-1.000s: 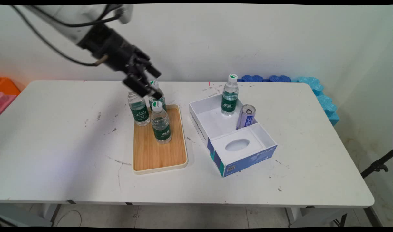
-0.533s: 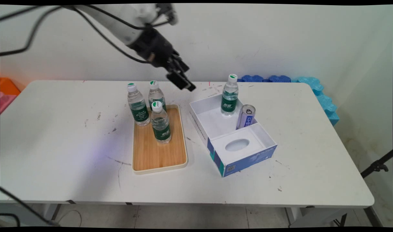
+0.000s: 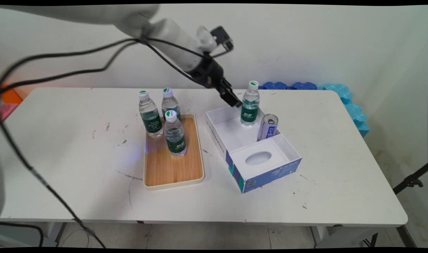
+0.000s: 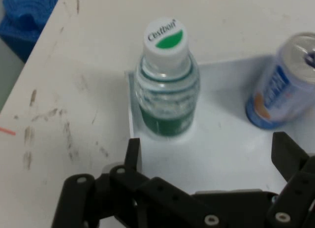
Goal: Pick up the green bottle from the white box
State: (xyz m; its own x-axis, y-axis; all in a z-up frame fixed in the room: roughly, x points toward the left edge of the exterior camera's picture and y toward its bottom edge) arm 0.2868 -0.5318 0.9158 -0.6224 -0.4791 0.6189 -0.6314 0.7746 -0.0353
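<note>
At box's far corner: I've got the gripper [image 3: 234, 101] just left of the water bottle [image 3: 250, 104], not touching.
Claw: fingers spread wide, nothing held.
Bottle: upright in the far compartment of the white box [image 3: 217, 135], cap on, green label.
Handling: my guess is full, so some weight; thin wall will flex, smooth and slippery. I'd take it at the labelled body.
Neighbour: blue can [image 3: 268, 127] just right and nearer, leaning on the divider.
Further left: three bottles [image 3: 175, 133] at the wooden tray [image 3: 173, 168].
</note>
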